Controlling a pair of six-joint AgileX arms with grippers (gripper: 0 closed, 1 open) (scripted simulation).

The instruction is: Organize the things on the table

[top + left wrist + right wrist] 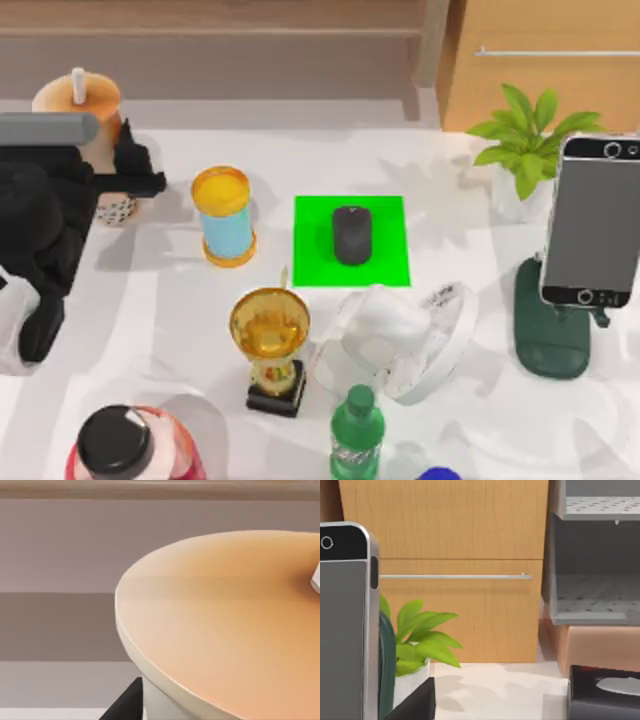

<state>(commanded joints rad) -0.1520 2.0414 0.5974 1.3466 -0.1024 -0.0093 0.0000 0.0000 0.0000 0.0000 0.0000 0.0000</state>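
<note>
your left gripper (pixel 128 180) sits at the table's (pixel 450 420) far left, against the cup (pixel 85 110); whether it's clamped on it or apart you cannot tell. the mouse (pixel 351 235) lies on the green mat (pixel 385 255) mid-table. the phone (pixel 595 220) stands upright on a dark green stand (pixel 550 340) at the right, near the plant (pixel 525 140).

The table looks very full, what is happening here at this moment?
The left arm is at the table's far left, its gripper beside the bubble-tea cup; the left wrist view looks closely at the cup's lid. The mouse lies on the green mat. The phone stands upright on a dark green stand at the right. A trophy, a can and a plant are untouched.
</note>
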